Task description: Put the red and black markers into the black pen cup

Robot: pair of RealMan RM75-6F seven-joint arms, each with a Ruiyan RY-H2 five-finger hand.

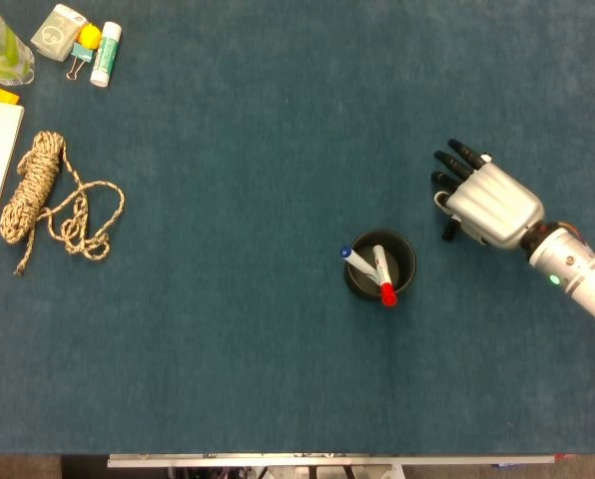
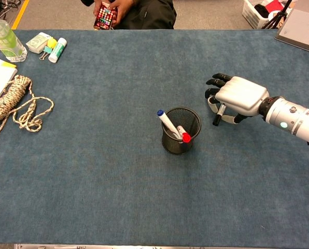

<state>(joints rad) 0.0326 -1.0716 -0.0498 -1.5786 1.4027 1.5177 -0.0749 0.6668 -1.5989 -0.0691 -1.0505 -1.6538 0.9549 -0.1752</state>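
Grasp the black marker (image 2: 217, 115) with your right hand (image 2: 236, 98) just right of the black pen cup (image 2: 181, 130), where the red marker (image 2: 183, 135) already stands, carry it above the rim, tip it upright, then release

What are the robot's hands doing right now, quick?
Left hand: not in either view.
Right hand: around a black marker on the table, not yet holding it, to the right of the black pen cup.
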